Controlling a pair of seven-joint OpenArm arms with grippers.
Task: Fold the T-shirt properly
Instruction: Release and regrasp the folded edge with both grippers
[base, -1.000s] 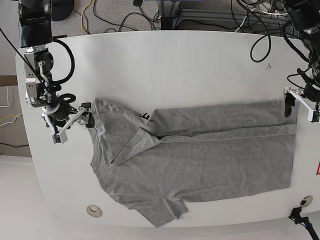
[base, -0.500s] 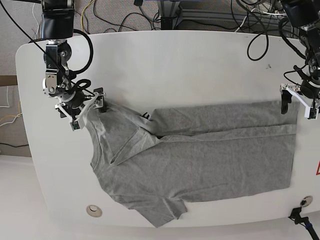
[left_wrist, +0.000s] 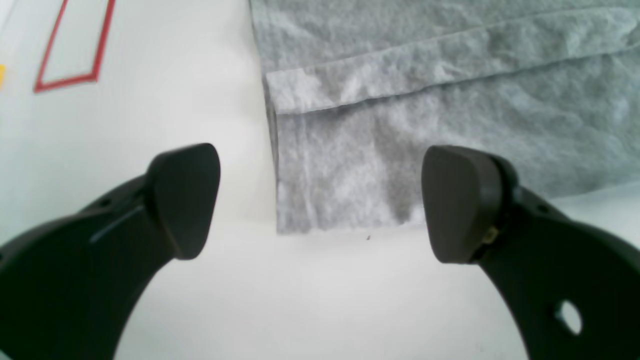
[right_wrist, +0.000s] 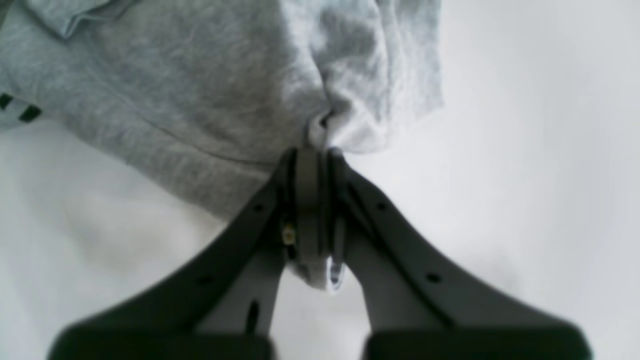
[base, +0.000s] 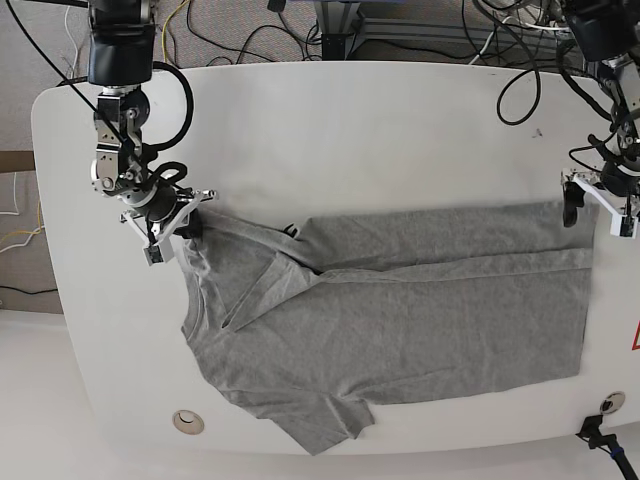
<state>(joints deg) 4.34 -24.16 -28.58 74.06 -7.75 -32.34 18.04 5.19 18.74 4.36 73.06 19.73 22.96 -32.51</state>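
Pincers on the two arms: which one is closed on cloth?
The right pincer, at the base view's left: its jaws pinch the T-shirt, while the left pincer stands open.

The heather-grey cotton T-shirt (base: 430, 330) lies on the smooth white table (base: 330, 130), between the black-and-silver right gripper (base: 192, 218) at one end and the black-and-silver left gripper (base: 597, 212) at the other. One corner sits between the right gripper's fingers. Well out in front of that gripper, beside the cloth, is a round metallic disc (base: 188, 422).
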